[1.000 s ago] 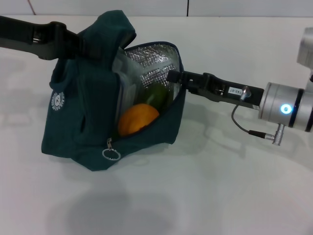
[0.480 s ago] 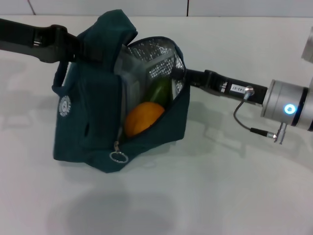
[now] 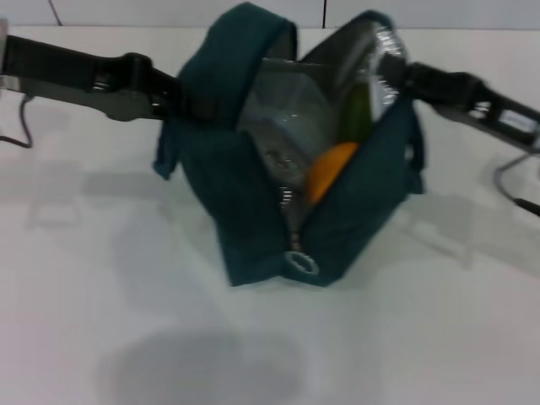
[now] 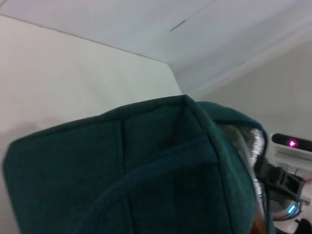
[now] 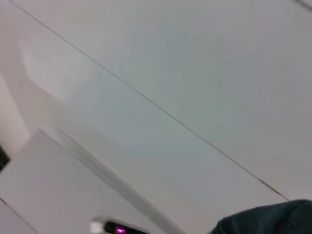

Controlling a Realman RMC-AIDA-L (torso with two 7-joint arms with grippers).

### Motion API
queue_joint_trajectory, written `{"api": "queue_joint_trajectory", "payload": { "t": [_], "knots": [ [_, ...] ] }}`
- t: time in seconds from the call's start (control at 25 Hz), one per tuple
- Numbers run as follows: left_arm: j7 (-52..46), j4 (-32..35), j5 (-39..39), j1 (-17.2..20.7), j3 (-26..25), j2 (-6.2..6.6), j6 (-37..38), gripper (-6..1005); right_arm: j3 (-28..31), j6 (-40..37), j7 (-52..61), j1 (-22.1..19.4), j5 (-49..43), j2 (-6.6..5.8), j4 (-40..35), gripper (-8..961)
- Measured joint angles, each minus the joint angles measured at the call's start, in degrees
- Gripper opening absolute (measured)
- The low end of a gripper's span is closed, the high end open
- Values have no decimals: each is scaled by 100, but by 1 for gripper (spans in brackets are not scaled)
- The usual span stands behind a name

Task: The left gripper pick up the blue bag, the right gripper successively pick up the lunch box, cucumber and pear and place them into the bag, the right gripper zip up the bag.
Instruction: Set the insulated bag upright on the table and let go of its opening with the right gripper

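The large dark teal fabric bag point(image 3: 253, 186) with silver foil lining stood near the middle of the white desk point(image 3: 101, 321), its mouth gaping toward the near side, its base resting on the desk. The left gripper point(image 3: 173, 94), a black two-fingered claw on a black arm, reached in from the left and met the bag's left upper edge beside a padded loop handle point(image 3: 165, 148); its jaws pinched the fabric. The right gripper point(image 3: 403, 76), a matching black claw, came in from the right and touched the bag's right upper rim; its jaws were nearly shut on the rim.

Inside the open mouth, the clear plastic lunch box point(image 3: 291, 126) sat toward the left side, the glossy dark green cucumber point(image 3: 358, 114) stood upright toward the far right, and the yellow-orange pear point(image 3: 329, 169) lay just below the cucumber, near the right wall. The silver ring zipper pull point(image 3: 301, 262) hung at the near bottom end of the opening, the zipper undone.

In the left wrist view the teal bag point(image 4: 146, 170) filled the lower part of the frame, with a strip of foil lining at its edge. In the right wrist view only a corner of the bag point(image 5: 278, 219) showed.
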Motion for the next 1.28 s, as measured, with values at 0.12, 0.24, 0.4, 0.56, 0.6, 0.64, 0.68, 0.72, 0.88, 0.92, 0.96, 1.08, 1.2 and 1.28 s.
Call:
{"api": "queue_joint_trajectory", "payload": {
  "t": [0.12,0.24,0.4,0.56,0.6,0.64,0.68,0.72,0.88,0.92,0.96,1.08,1.2,1.28],
  "knots": [
    [0,-184,0,-224,39,-170,-8,45,184,-505,70,-306,4,-186,-60,142],
    [44,-442,31,-445,76,-301,-22,45,303,-736,94,-532,3,-252,-63,130],
    [97,-541,44,-596,196,-447,-169,45,300,-778,103,-682,-8,-270,18,110],
    [158,-628,51,-587,392,-511,-421,45,319,-733,72,-681,-63,-272,254,76],
    [194,-682,51,-579,416,-514,-483,45,324,-719,59,-666,-72,-273,294,70],
    [238,-750,51,-576,418,-515,-550,45,324,-697,51,-660,-83,-274,315,64],
    [273,-796,56,-575,418,-515,-588,45,325,-676,47,-658,-95,-274,322,59],
    [323,-871,64,-572,419,-516,-644,45,328,-656,44,-658,-104,-274,323,53],
    [433,-1004,83,-560,422,-519,-711,45,361,-557,34,-658,-143,-277,328,46],
    [446,-1009,84,-550,422,-521,-717,45,362,-547,34,-658,-148,-277,328,46],
    [458,-1009,86,-538,423,-524,-731,45,363,-541,33,-659,-159,-280,329,46],
    [484,-1011,88,-522,431,-529,-764,45,366,-516,32,-663,-166,-286,337,45],
    [510,-1013,88,-519,466,-537,-794,45,364,-477,31,-672,-167,-288,340,45],
    [516,-1014,123,-519,498,-542,-841,45,357,-452,30,-671,-213,-286,344,44]
  ]
}}
